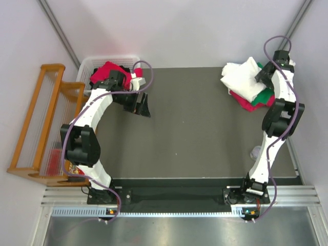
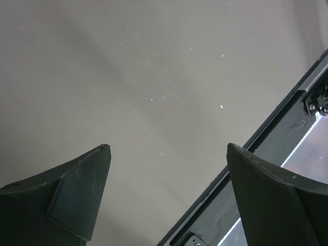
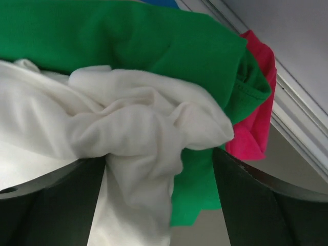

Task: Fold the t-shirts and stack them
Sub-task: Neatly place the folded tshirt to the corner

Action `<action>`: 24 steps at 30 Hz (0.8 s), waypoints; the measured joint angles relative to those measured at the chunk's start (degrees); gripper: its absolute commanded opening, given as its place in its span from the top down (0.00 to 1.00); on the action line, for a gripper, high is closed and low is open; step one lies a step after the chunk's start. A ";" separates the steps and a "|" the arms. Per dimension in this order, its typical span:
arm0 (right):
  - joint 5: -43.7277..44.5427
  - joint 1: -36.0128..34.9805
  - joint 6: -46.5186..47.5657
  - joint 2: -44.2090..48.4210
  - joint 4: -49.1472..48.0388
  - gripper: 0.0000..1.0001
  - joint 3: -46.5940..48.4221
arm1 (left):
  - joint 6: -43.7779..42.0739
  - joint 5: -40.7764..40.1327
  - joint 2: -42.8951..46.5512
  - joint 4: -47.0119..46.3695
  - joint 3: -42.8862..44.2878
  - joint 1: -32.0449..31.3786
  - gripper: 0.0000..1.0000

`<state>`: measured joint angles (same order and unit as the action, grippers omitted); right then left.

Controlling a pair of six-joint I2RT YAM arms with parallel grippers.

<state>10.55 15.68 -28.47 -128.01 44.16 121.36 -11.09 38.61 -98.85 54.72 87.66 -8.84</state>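
**Key relation – right arm / stack.** The right gripper [image 3: 159,156] sits at the far right corner of the table [image 1: 195,133], right on the pile of t-shirts. In the right wrist view its jaws stand apart, with a bunched fold of the white t-shirt [image 3: 128,123] lying between them. The fold touches the left finger. On the other side green cloth shows between the fold and the right finger, so the fold is not pinched: jaws parted, no grip.

From the top view the pile lies toward the table centre from the gripper. Its long axis appears to run diagonally, far-left to near-right. The right arm is by far the nearer; the left arm is well apart, across the table.

**Stack order (top view).**
- white t-shirt – on top, crumpled, not flat.
- green t-shirt [image 3: 154,46] – under it, edge showing at the right.
- crimson t-shirt [image 3: 256,102] – lowest visible, sticking out at the near side.

**Left arm.** The left gripper [image 2: 168,146] is fully open and empty, over bare table just beside the basket.

**Containers.** The white basket [image 1: 102,59] at the far left corner holds a red t-shirt [image 1: 105,70], heaped above the rim. Other contents can't be made out.

**Judgement.** The coming move turns on whether the top layer needs flattening before the right arm leaves.
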 measured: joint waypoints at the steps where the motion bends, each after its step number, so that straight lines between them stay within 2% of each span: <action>1: 0.37 0.13 0.57 -0.72 0.00 0.01 0.00 | -0.02 0.07 0.02 0.00 0.00 0.00 0.01; 7: 0.74 0.66 0.37 -1.07 0.35 0.00 1.05 | -0.20 0.17 0.02 0.22 -0.04 0.00 0.01; 15: 4.57 0.61 0.35 -0.59 3.32 0.00 9.35 | -0.50 0.83 0.35 0.35 -0.48 0.00 0.01; 21: 5.38 0.57 0.37 5.92 4.26 0.00 10.32 | -0.63 1.07 1.22 0.42 -0.66 0.00 0.01; 24: 2.86 0.26 0.39 10.51 3.32 0.00 9.57 | -0.70 1.05 1.75 0.46 -0.68 0.00 0.01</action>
<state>13.41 15.94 -28.08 -117.49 47.48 130.93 -11.79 39.66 -97.10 55.18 86.98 -8.84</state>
